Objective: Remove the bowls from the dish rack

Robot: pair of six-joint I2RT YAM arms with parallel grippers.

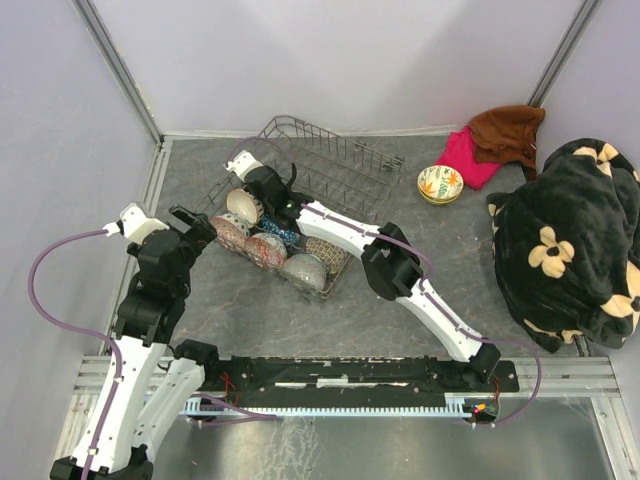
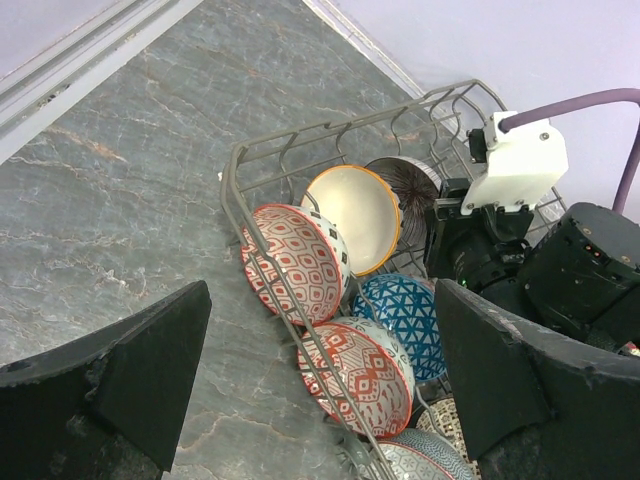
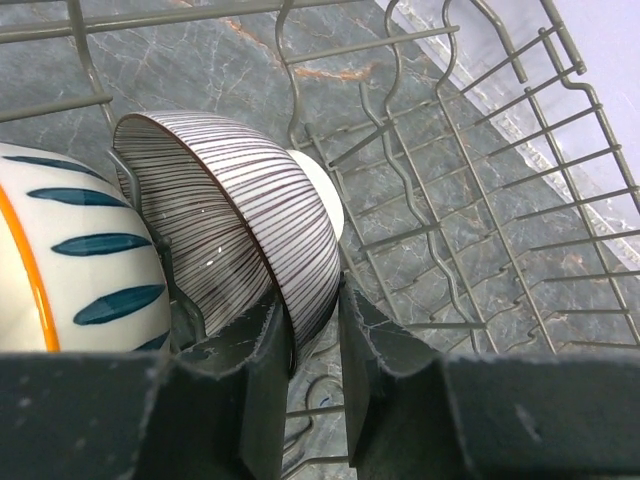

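Note:
The grey wire dish rack (image 1: 335,150) stands at the table's back middle, with several patterned bowls (image 1: 268,250) on edge along its near left side. My right gripper (image 3: 315,305) reaches into the rack and is shut on the rim of a dark-striped bowl (image 3: 240,215), one finger inside it and one against its outer wall. Beside it leans a cream bowl with blue leaf marks (image 3: 80,270). My left gripper (image 2: 322,300) hangs open in the air left of the rack, beside the red-patterned bowls (image 2: 300,262), touching nothing.
A yellow flowered bowl (image 1: 440,183) sits on the table right of the rack. Behind it lie a pink cloth (image 1: 468,158) and a brown cloth (image 1: 510,130). A black flowered blanket (image 1: 565,240) fills the right side. Walls close in at left and back.

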